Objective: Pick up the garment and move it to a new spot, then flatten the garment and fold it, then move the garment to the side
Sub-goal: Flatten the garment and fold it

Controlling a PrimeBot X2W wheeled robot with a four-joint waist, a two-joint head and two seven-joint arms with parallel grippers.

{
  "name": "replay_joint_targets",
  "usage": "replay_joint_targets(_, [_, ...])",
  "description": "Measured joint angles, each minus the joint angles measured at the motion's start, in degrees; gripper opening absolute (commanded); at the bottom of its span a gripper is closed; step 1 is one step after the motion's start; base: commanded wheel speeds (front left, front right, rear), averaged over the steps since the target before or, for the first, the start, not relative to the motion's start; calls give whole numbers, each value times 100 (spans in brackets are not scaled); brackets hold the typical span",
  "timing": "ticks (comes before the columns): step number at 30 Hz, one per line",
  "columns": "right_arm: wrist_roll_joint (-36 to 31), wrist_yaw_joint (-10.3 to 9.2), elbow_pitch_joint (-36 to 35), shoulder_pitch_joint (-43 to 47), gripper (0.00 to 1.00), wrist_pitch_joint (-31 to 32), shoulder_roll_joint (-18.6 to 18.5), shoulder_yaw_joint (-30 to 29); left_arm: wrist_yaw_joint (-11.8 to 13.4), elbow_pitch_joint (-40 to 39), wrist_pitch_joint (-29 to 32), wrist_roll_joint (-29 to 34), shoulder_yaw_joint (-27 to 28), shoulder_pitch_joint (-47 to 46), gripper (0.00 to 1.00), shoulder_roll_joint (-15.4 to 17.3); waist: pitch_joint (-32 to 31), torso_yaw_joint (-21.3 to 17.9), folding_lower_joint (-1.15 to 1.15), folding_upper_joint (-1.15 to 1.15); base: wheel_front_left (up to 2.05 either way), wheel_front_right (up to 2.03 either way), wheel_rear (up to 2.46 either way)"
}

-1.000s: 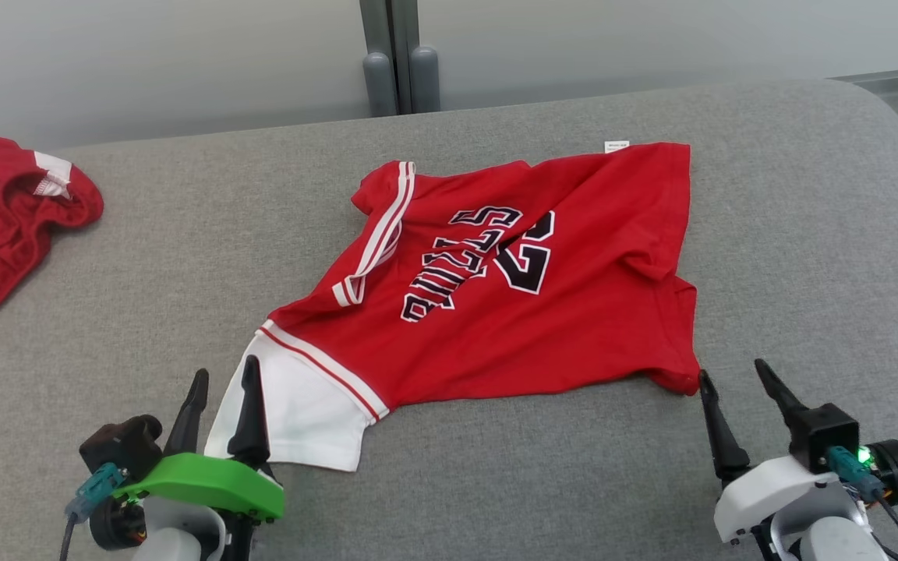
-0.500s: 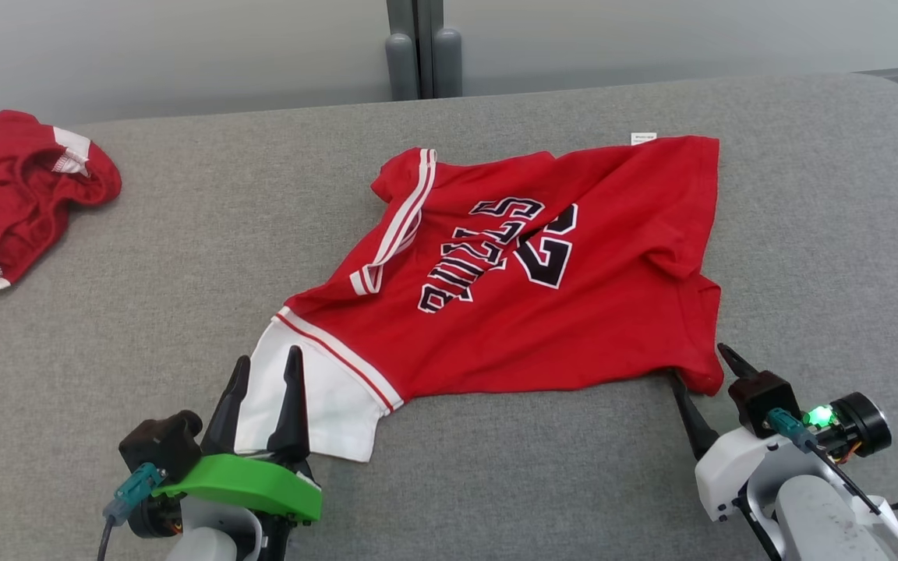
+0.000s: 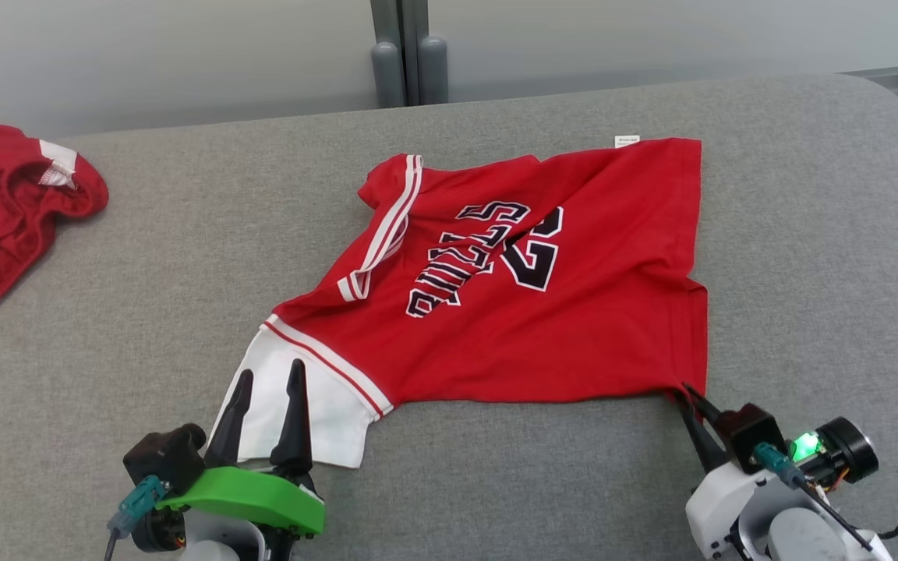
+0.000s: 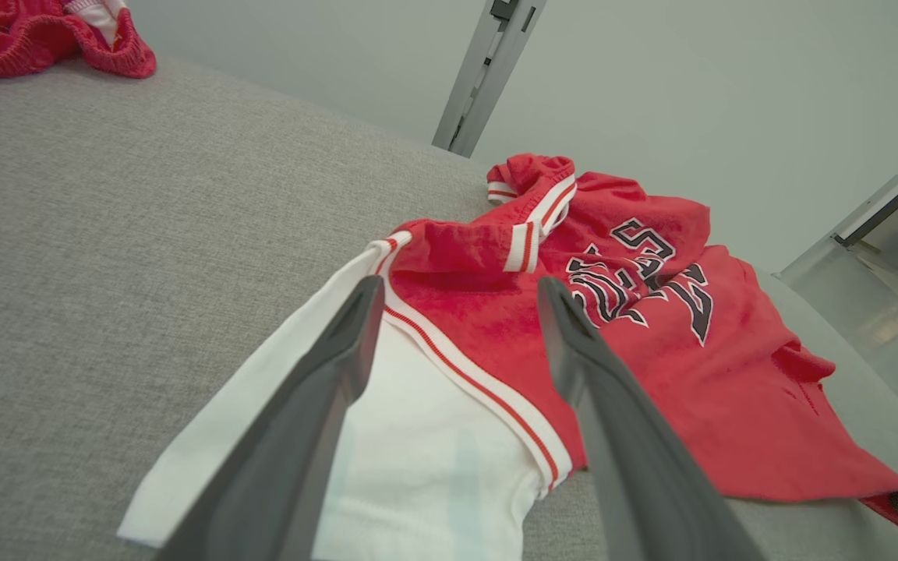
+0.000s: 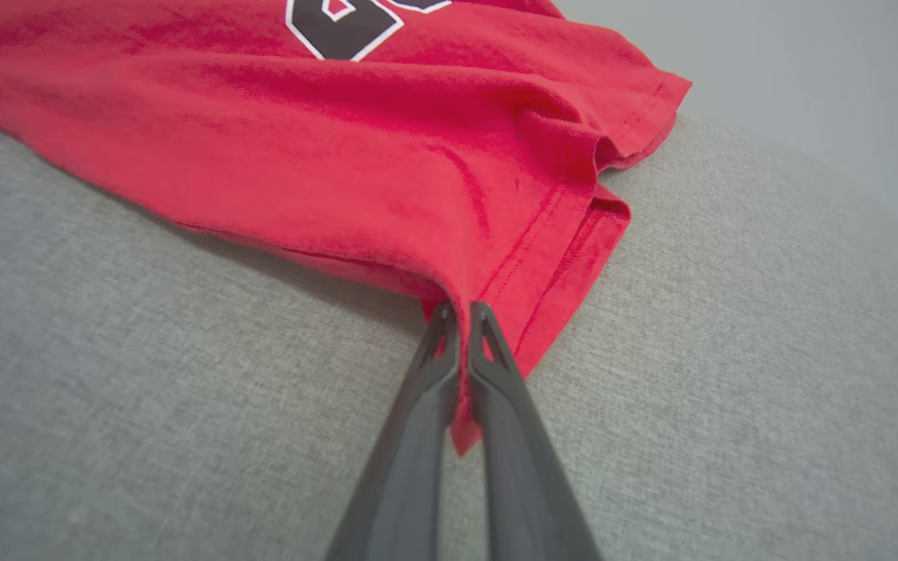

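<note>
- Right gripper (image 3: 687,392) is pinching fully closed on the garment's (image 3: 542,327) near right corner. In the right wrist view the red hem is running between its two fingers (image 5: 503,405).
- Left gripper (image 3: 268,374) is sitting wide open, gripping nothing, with its fingers over the white panel (image 3: 336,421) at the garment's near left end. Can't tell if they're touching the cloth.
- Garment is lying mostly spread out, print side up, in the middle of the grey fabric-covered desk (image 3: 145,273).
- A second red garment (image 3: 5,195), crumpled, is lying well apart at the desk's far left edge.
</note>
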Motion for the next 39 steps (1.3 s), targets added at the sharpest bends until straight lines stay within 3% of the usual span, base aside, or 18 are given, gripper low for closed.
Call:
replay_joint_targets(7, [-133,0,-279,627,0,0,73,101,-7,-2,1,21,58,46,100,-18,-41,-168,0,0,0,0,0])
replay_joint_targets(8, [-175,0,-292,680,5,0,86,97,-21,-3,1,30,58,47,100,-20,-41,-195,0,0,0,0,0])
replay_joint_targets(10, [-248,0,-332,738,50,0,102,45,-25,-1,1,31,63,46,100,-23,-40,-233,0,0,0,0,0])
replay_joint_targets(11, [-253,0,-363,775,100,0,119,-11,-26,1,1,36,63,46,100,-24,-38,-252,0,0,0,0,0])
replay_joint_targets(19, [-133,0,-616,1128,100,0,177,-324,-42,44,1,44,99,46,100,-41,-61,-307,0,0,0,0,0])
replay_joint_targets(26, [168,0,-1334,1290,100,0,163,-394,-53,-56,1,155,311,64,100,-38,-142,-316,0,0,0,0,0])
replay_joint_targets(32, [288,0,-1896,1197,100,0,96,-454,-114,-135,1,421,420,91,100,9,-229,-287,0,0,0,0,0])
replay_joint_targets(39, [408,0,-1981,814,100,0,148,-600,-151,-93,1,599,513,91,100,-18,-336,-190,0,0,0,0,0])
